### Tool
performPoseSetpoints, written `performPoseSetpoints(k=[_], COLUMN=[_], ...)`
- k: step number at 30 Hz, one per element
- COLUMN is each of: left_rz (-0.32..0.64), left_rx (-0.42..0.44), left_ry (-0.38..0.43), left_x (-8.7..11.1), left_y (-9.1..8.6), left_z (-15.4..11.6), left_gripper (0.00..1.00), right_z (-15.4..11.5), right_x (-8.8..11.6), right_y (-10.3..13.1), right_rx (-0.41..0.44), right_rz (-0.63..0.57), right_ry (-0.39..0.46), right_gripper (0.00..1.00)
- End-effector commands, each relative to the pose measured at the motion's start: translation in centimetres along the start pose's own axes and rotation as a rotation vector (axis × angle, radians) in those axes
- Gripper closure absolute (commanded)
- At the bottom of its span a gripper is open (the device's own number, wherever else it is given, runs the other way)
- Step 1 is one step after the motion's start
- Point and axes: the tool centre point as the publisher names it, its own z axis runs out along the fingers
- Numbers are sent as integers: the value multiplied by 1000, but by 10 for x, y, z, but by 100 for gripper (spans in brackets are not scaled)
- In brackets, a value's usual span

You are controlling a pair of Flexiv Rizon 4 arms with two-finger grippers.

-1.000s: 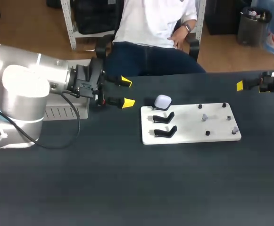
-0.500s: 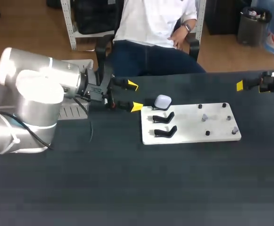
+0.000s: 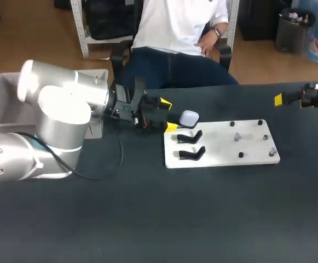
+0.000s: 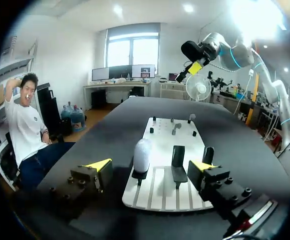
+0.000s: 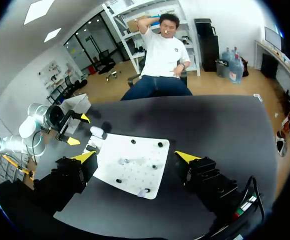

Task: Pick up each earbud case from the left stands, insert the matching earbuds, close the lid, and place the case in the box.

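Although the head view showed the left fingers [image 3: 171, 127] apart just beside the smooth white rounded earbud case [image 3: 189, 118] on the flat white board [image 3: 219, 150], the left wrist view put it just ahead of them, and the right wrist view showed the right fingers [image 5: 85, 156] spread well away from a case probably light, hard and slippery, best pinched across its sides.

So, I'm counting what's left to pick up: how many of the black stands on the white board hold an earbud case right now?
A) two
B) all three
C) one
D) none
C: a single earbud case sits on the stand at the far left corner of the white board, while the other two stands nearer the robot are bare.
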Motion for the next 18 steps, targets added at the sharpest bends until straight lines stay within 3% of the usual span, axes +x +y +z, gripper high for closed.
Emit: performPoseSetpoints(k=[1, 7, 18], left_rz=[-11, -18, -39], left_rx=[19, 35, 57], left_ry=[12, 11, 7], left_x=[0, 0, 3], left_y=[11, 11, 12], left_z=[17, 29, 48], left_gripper=[0, 1, 16], right_z=[0, 0, 0], right_x=[0, 0, 0], right_y=[0, 0, 0], right_rx=[1, 1, 1], right_rz=[0, 0, 0], right_ry=[0, 0, 0], right_gripper=[0, 0, 0])
